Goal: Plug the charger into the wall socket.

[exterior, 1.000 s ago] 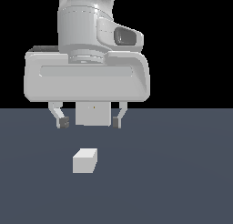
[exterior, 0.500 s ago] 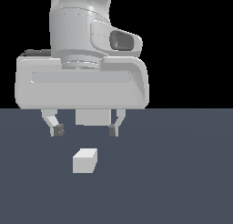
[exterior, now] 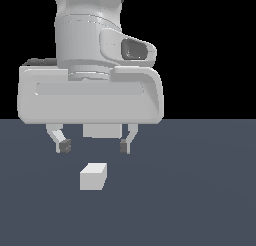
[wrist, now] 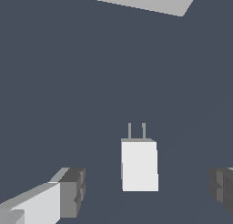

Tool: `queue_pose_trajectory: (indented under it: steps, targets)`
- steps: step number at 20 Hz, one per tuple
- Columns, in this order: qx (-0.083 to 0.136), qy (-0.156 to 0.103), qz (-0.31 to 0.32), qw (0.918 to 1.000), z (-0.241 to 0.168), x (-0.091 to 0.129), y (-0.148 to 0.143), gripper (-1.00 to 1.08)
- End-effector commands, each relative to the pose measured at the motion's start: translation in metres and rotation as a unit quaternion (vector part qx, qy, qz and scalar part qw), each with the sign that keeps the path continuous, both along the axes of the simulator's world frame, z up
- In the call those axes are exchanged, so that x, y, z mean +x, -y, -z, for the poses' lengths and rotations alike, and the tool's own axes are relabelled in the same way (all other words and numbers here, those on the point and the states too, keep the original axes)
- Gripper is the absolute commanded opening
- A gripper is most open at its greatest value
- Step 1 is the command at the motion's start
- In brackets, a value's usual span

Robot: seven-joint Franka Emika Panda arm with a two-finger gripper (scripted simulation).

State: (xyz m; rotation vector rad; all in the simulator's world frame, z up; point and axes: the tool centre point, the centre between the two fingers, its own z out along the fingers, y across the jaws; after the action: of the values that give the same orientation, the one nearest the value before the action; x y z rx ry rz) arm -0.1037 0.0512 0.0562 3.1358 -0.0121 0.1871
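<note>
I judge the task barely begun: on the desk (exterior: 200,200) the wall socket (wrist: 132,0) lies well beyond the charger (exterior: 93,176), at its twelve o'clock where its prongs point, and my hand (exterior: 93,146) hangs released above it, nothing grasped, no containers here.

whitish charger (wrist: 139,166) lies flat, prongs toward socket plate (wrist: 136,0).
</note>
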Motion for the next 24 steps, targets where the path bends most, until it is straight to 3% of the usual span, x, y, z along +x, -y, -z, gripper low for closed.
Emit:
queue_pose_trajectory:
  steps: [1,14,15,24]
  targets:
    - [0.000,-0.001,0.000,1.0000,0.007,-0.001,0.000,1.00]
    - [0.000,-0.001,0.000,1.0000,0.044,0.000,0.000,1.00]
    - [0.000,-0.001,0.000,1.0000,0.044,0.000,0.000,-1.00]
    - [0.000,-0.001,0.000,1.0000,0.044,0.000,0.000,-1.00]
